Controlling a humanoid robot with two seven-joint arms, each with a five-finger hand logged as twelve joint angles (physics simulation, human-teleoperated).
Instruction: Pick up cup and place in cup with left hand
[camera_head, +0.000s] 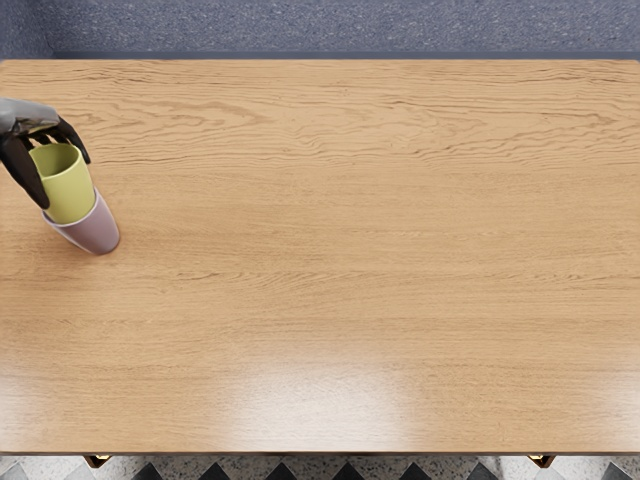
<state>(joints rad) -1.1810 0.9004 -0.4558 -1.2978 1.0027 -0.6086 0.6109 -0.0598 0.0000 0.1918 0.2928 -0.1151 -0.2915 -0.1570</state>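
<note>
At the table's far left, my left hand (62, 172) comes in from the picture's left edge and is shut on the yellow cup (70, 193). Its thumb lies along the cup's left side, and the other fingers curve around the back and right of the rim. The yellow cup's lower part is inside the pink cup (98, 229), hidden by that cup's wall, while its upper part stands out above the pink rim. The pink cup is on the table beneath it, and its open top faces up.
The wooden table (350, 250) spans the picture's width, with its front edge near the bottom. A speckled blue-grey surface (340, 28) lies beyond the back edge.
</note>
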